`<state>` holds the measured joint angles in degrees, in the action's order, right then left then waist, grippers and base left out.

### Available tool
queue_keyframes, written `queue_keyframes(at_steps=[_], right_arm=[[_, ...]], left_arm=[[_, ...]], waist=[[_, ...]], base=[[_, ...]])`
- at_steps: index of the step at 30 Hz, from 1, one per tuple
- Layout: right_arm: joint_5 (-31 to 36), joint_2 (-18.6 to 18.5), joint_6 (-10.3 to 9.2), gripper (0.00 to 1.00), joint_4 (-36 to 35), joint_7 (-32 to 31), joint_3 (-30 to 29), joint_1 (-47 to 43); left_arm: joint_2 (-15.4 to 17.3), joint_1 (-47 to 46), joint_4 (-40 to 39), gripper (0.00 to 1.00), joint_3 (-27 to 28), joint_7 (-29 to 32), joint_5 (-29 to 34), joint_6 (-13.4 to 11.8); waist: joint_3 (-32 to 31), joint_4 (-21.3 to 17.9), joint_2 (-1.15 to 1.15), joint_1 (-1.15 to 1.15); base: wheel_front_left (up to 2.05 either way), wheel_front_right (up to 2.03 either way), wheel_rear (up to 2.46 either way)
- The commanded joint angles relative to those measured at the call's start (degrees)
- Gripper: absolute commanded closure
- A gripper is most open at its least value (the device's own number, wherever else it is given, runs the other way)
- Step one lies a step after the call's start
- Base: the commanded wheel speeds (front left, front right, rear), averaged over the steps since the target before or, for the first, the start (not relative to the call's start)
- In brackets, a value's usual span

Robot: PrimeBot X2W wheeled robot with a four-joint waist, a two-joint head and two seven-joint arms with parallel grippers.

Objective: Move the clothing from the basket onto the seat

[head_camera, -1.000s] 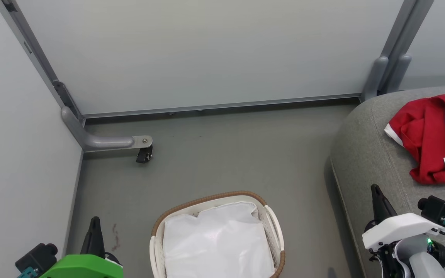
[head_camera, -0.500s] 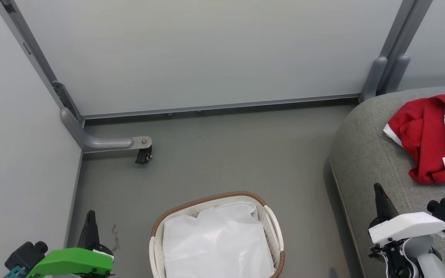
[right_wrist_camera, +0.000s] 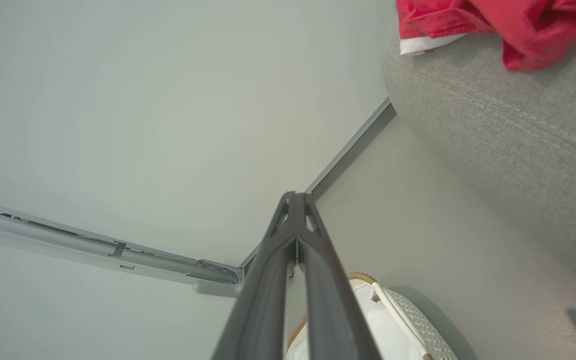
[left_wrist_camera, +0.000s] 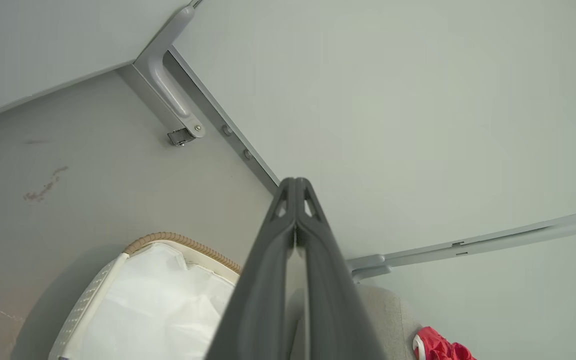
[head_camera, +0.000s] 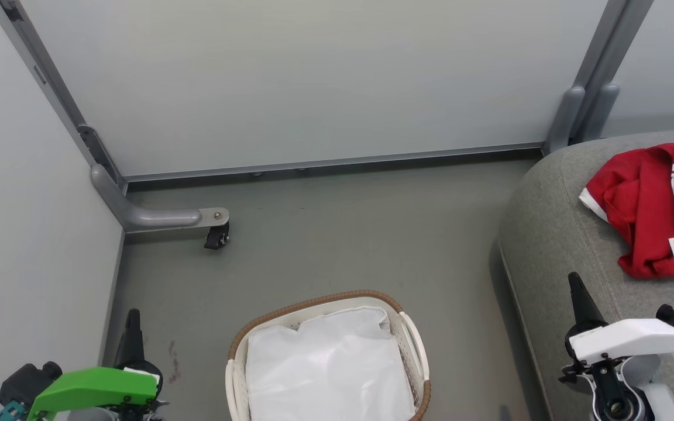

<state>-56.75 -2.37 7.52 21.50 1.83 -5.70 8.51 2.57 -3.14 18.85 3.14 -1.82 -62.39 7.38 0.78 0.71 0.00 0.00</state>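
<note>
Red clothing (head_camera: 641, 216) with white panels and a small label lies crumpled on the grey seat (head_camera: 553, 234) at the right; it also shows as red clothing (right_wrist_camera: 508, 25) on the seat (right_wrist_camera: 493, 115) in the right wrist view, and as a red edge of clothing (left_wrist_camera: 438, 347) in the left wrist view. The white basket (head_camera: 413, 333) with a brown woven rim stands on the floor at bottom centre, holding just its white liner (head_camera: 325, 368). My left gripper (head_camera: 133, 318) is shut and empty at the lower left, left of the basket (left_wrist_camera: 88, 305). My right gripper (head_camera: 575, 282) is shut and empty over the seat's near edge.
Pale partition panels close off the back and left. A grey panel foot with a black caster (head_camera: 217, 237) sticks out onto the grey floor (head_camera: 337, 234) behind the basket. More grey panel posts (head_camera: 583, 111) stand behind the seat.
Both grippers have moved slightly up in the head view, the left one also shifting left. Basket and clothing stay put.
</note>
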Motion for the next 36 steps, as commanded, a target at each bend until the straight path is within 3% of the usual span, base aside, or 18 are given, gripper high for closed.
queue_keyframes(at_steps=[1,36], right_arm=[[-1.75,-0.41,-0.02,1.00,-0.98,-0.40,-0.17,-0.31],[-22.12,-0.56,-0.03,1.00,-5.05,-5.35,-0.62,-1.71]], left_arm=[[0.31,-1.56,-0.83,1.00,0.29,0.33,-1.61,0.09],[0.41,-2.75,-3.32,1.00,2.23,5.30,-18.73,0.15]], waist=[[-0.01,-0.01,0.00,0.00],[-0.32,-0.38,0.00,0.00]], base=[[0.00,0.00,0.00],[0.00,0.00,0.00]])
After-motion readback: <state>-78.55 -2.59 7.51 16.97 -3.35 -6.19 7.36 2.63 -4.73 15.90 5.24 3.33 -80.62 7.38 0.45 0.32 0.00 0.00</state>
